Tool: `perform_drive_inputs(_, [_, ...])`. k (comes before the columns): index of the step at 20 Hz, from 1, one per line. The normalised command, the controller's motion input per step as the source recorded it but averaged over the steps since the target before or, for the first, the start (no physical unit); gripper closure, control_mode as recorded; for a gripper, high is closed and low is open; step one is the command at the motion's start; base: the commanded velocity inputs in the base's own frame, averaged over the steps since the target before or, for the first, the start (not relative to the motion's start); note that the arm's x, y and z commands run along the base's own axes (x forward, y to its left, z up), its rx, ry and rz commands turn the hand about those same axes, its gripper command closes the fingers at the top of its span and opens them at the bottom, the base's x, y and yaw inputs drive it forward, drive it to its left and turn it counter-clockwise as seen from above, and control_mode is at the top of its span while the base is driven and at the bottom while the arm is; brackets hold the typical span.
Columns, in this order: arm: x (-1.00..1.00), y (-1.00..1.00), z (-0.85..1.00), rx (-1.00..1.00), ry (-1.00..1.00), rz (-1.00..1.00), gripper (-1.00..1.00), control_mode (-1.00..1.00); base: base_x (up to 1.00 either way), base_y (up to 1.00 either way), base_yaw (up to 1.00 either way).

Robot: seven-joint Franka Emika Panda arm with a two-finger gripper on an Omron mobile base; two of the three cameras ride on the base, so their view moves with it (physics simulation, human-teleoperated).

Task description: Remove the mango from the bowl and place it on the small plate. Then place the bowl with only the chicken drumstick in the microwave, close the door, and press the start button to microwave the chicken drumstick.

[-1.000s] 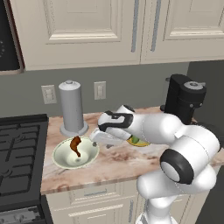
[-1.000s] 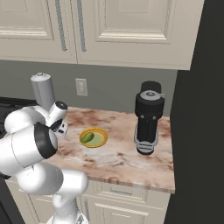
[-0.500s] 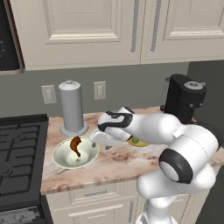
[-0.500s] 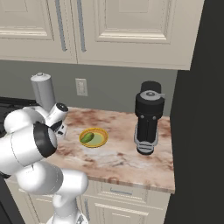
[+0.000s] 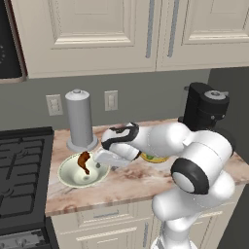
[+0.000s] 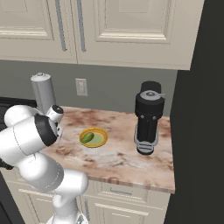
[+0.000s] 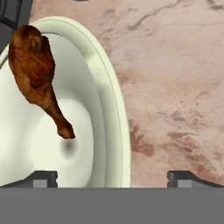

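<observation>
The off-white bowl [image 5: 73, 179] sits on the counter left of centre, with the reddish-brown chicken drumstick [image 5: 85, 162] lying in it. My gripper [image 5: 98, 159] hovers open at the bowl's right rim. In the hand view the bowl rim [image 7: 109, 100] runs between my fingertips [image 7: 43, 177], one over the bowl's inside and one over the counter, and the drumstick [image 7: 37, 70] lies up left. The green mango [image 6: 88, 137] rests on the small yellow-rimmed plate [image 6: 101, 141]. The microwave's black edge [image 5: 9, 44] shows at the upper left; its door is out of view.
A grey paper-towel holder [image 5: 80, 119] stands just behind the bowl. A black coffee machine [image 5: 204, 109] stands at the counter's right end. A black stove [image 5: 19, 170] adjoins the counter on the left. Cabinets hang above.
My hand has eased slightly down and left toward the bowl's right rim, jaws still wide. Bowl, drumstick, plate and mango have not moved.
</observation>
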Motion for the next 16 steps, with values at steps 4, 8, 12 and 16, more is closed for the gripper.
perform_drive_inputs(4, [0.0,0.04,-0.14,0.01,0.0,0.0,-1.0,-1.0,0.0,0.0,0.0])
perform_drive_inputs(8, [-0.03,0.0,-0.01,0.03,0.0,0.0,1.0,-1.0,0.0,0.0,0.0])
perform_drive_inputs(12, [-0.07,0.0,0.0,0.01,-0.04,0.0,1.0,-1.0,0.0,0.0,0.0])
perform_drive_inputs(16, [-0.08,0.04,0.0,0.0,-0.01,0.0,1.0,-1.0,0.0,0.0,0.0])
